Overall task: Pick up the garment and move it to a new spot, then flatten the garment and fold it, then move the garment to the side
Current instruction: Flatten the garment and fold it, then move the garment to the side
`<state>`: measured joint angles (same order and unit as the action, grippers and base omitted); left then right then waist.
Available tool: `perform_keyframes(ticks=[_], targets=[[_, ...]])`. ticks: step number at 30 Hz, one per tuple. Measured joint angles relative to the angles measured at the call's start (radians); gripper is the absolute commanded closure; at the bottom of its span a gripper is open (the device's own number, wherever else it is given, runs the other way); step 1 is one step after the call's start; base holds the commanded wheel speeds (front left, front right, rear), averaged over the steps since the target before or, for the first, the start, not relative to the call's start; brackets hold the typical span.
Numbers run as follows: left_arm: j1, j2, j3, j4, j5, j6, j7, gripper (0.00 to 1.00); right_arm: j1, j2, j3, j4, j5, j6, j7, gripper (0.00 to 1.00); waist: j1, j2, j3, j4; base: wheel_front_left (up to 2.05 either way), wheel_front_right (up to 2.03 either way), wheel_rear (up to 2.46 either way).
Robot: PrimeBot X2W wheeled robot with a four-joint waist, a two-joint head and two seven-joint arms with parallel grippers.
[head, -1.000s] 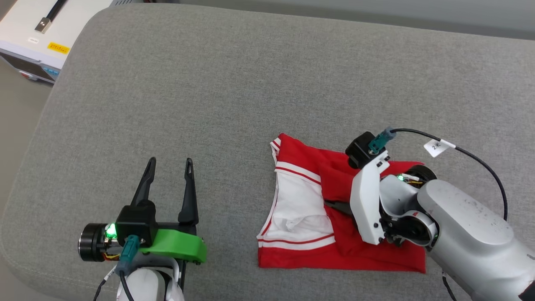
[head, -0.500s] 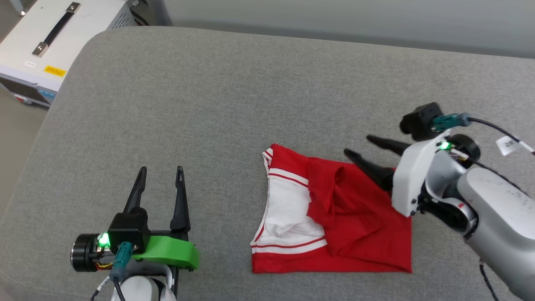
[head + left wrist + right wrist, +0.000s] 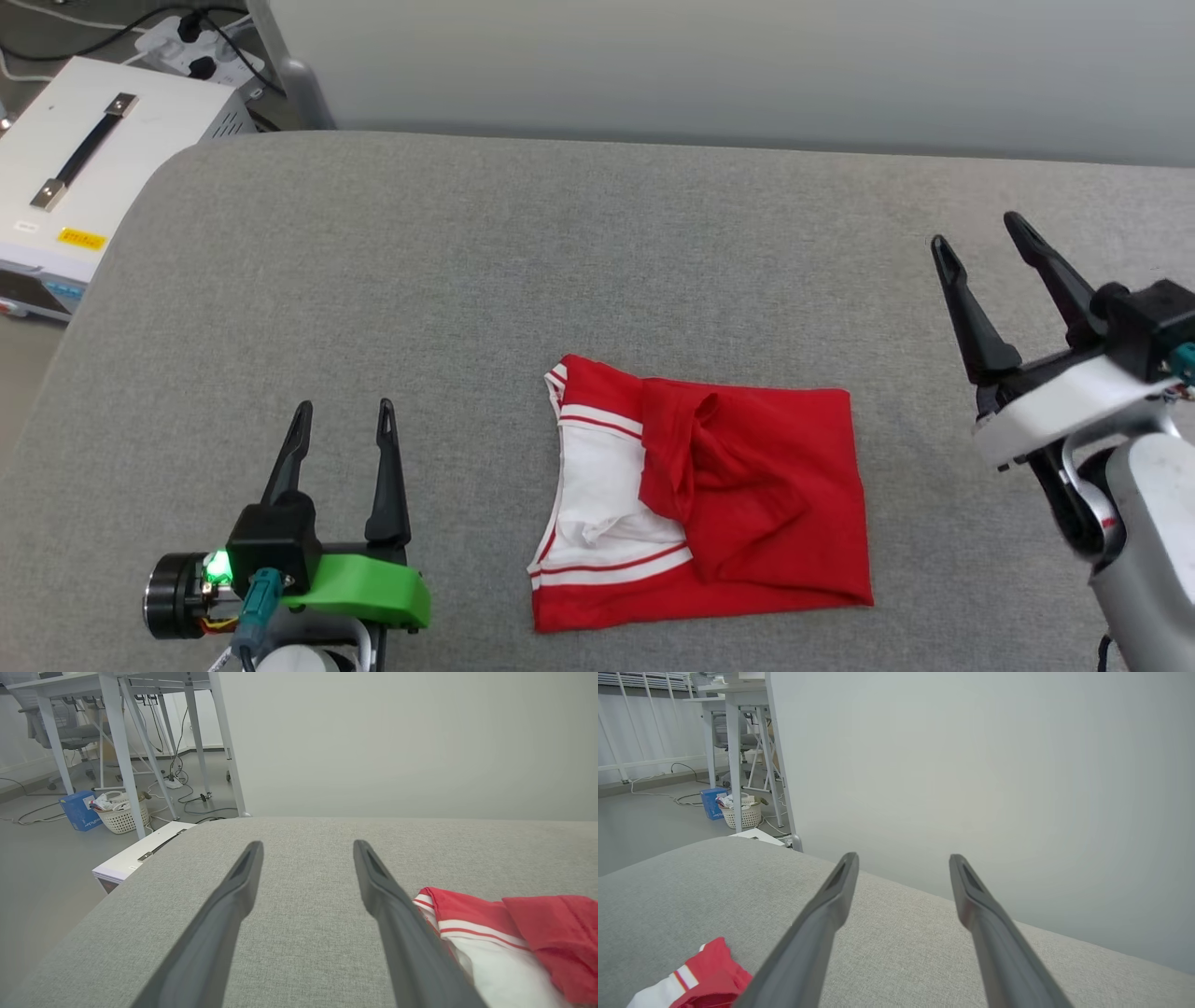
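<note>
Head view: the red jersey garment [image 3: 747,485] with a white sleeve and striped trim lies folded as a soft, wrinkled rectangle on the grey woven padded surface [image 3: 467,280]. It is between the left gripper [image 3: 344,409] and the right gripper [image 3: 976,233]. Both have their jaws apart and empty. To move it aside, I think a pinch through all layers at one edge is best, otherwise the loose top flap may open.

Left wrist view: the garment [image 3: 537,924] lies just beside the right dark tapered finger.

Right wrist view: the garment [image 3: 714,970] lies low at the left.

A grey fabric worktop [image 3: 560,243] lies before a pale wall [image 3: 747,65]. Beside its left corner stands a white case [image 3: 140,121] with a black handle [image 3: 79,163]. Farther off, a basket [image 3: 119,817] sits beside a blue box [image 3: 80,810].
</note>
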<state>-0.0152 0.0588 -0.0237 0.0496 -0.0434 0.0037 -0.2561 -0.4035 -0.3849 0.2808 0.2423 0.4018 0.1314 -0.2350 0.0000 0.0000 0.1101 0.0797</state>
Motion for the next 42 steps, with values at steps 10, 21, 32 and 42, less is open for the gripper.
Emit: perform_keyframes(ticks=[10, 21, 32, 42], targets=[[0.051, 0.001, 0.007, -0.022, 0.003, -0.001, 0.0, 0.0, 0.246, 0.169, -0.193, -0.121, -0.13, 0.0, -0.018, 0.0, 0.0, 0.0, -0.047, -0.032, 0.0, 0.0, 0.0], [0.088, 0.002, 0.006, -0.028, 0.003, -0.008, 0.0, 0.0, 0.427, 0.263, -0.273, -0.196, -0.183, 0.0, -0.018, 0.0, 0.0, 0.0, -0.075, -0.053, 0.0, 0.0, 0.0], [0.1, 0.004, 0.006, -0.011, 0.003, -0.009, 0.0, 0.0, 0.454, 0.283, -0.269, -0.188, -0.199, 0.0, -0.018, 0.0, 0.0, 0.0, -0.086, -0.06, 0.0, 0.0, 0.0], [0.1, 0.005, 0.006, -0.004, 0.003, -0.009, 0.0, 0.0, 0.417, 0.262, -0.275, -0.227, -0.225, 0.0, -0.018, 0.0, 0.0, 0.0, -0.077, -0.054, 0.0, 0.0, 0.0]])
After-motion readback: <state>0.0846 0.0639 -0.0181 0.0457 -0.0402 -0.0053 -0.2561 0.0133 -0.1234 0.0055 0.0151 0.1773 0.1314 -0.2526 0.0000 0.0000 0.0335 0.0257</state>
